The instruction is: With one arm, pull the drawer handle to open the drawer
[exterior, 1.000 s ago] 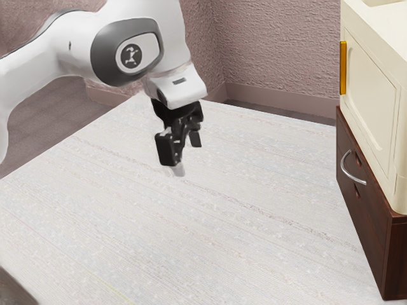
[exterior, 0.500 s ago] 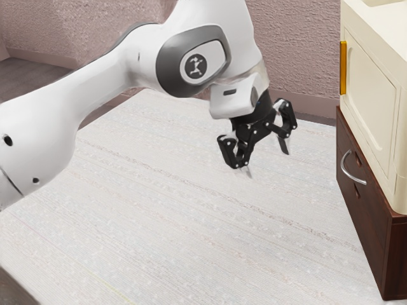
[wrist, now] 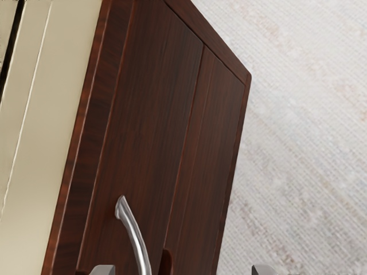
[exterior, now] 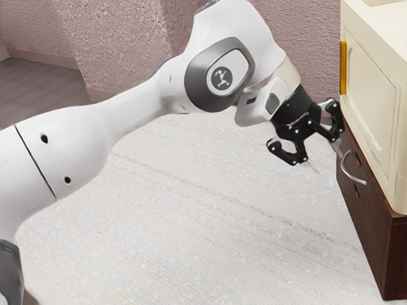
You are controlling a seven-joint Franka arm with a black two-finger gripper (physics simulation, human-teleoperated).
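Open black two-finger gripper (exterior: 327, 160) beside the curved silver metal drawer handle (exterior: 353, 174)

The white jointed arm with grey trim (exterior: 143, 108) reaches in from the exterior view's left, its gripper tilted downward and toward the handle. The two fingers stand wide apart and hold nothing; one fingertip is just beside the handle's upper end — whether they touch, I cannot tell. In the wrist view the bowed handle lies between the fingertips, nearer one of them, with neither closed on it.

The handle is fixed to the flat, dark reddish-brown wooden drawer front (wrist: 155, 114), which sits flush in its frame — the drawer is shut. Above it stands the cream-coloured box-shaped cabinet (exterior: 374, 95) with a narrow golden-yellow upright bar (exterior: 343, 68). Below the gripper spreads the pale, faintly streaked flat surface (exterior: 210, 222).
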